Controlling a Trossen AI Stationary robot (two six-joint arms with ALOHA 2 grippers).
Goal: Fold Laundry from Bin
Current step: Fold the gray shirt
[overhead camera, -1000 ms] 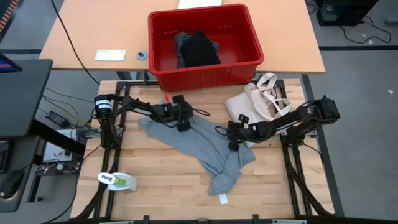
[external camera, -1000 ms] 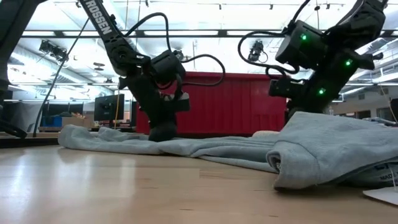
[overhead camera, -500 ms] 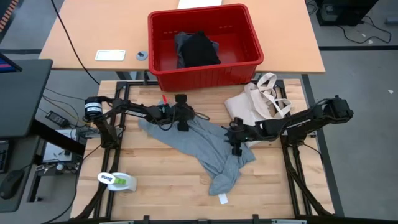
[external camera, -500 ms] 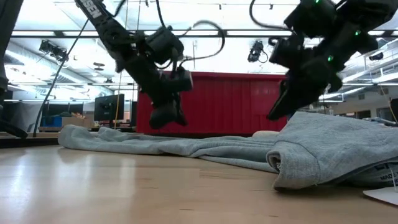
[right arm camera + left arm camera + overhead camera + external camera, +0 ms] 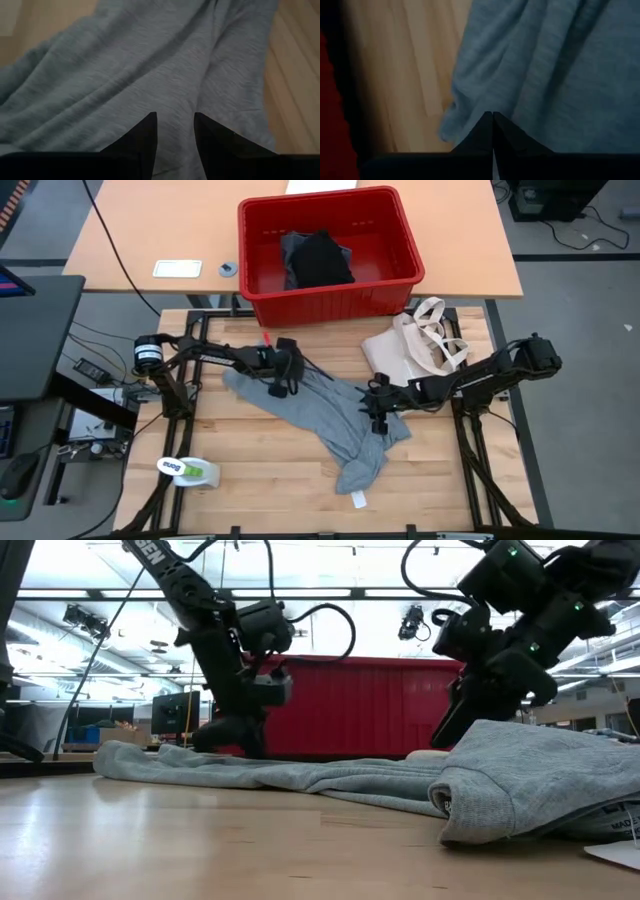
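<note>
Inside red bin (image 5: 395,275), black garment (image 5: 322,260)

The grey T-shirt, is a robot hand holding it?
No. The left gripper is shut with nothing between its fingers, and the right gripper hangs open; both sit above the grey T-shirt.

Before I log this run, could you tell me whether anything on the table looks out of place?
The grey T-shirt lies crumpled and skewed diagonally across the table, unfolded. A cream tote bag, not laundry, sits slumped beside the red bin. Nothing looks spilled or damaged.
</note>
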